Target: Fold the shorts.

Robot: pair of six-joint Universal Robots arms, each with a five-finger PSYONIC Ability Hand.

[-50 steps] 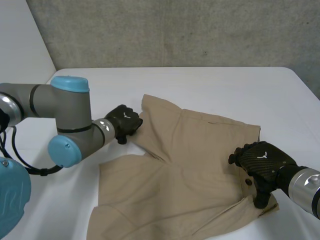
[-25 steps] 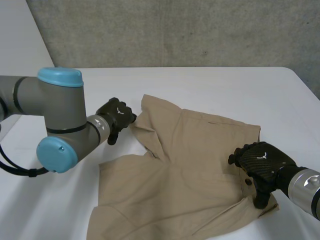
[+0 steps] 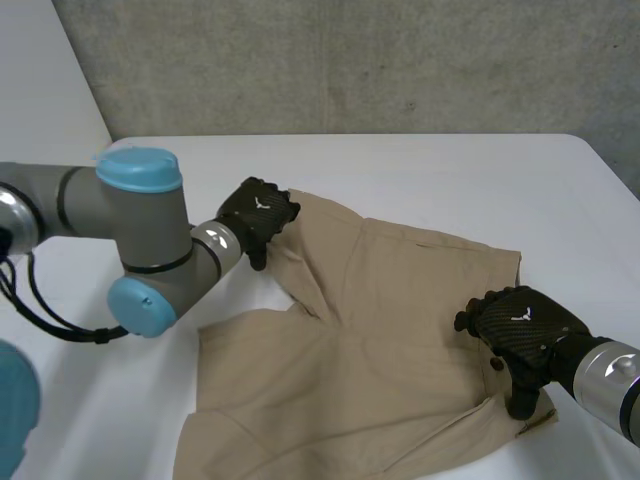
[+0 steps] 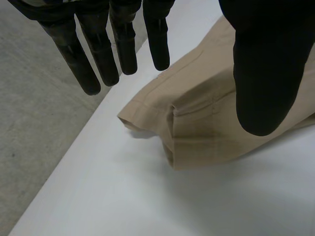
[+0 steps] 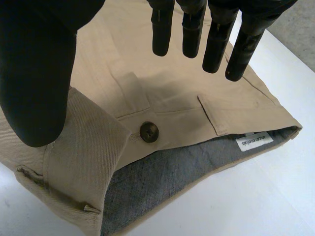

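Tan shorts (rumpled) on wht table

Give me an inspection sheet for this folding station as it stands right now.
Surface: white table with the cloth lying on it.
Job's things: tan shorts spread out, not yet folded; the waistband lies open, showing a dark button, grey lining and a white label.
Clutter: nothing seen.
Hands: left hand open, fingers straight over the far leg's hem corner; right hand open at the waistband, over the button.
Cables: nothing seen loose on the table.
Surroundings: grey concrete wall behind the table.
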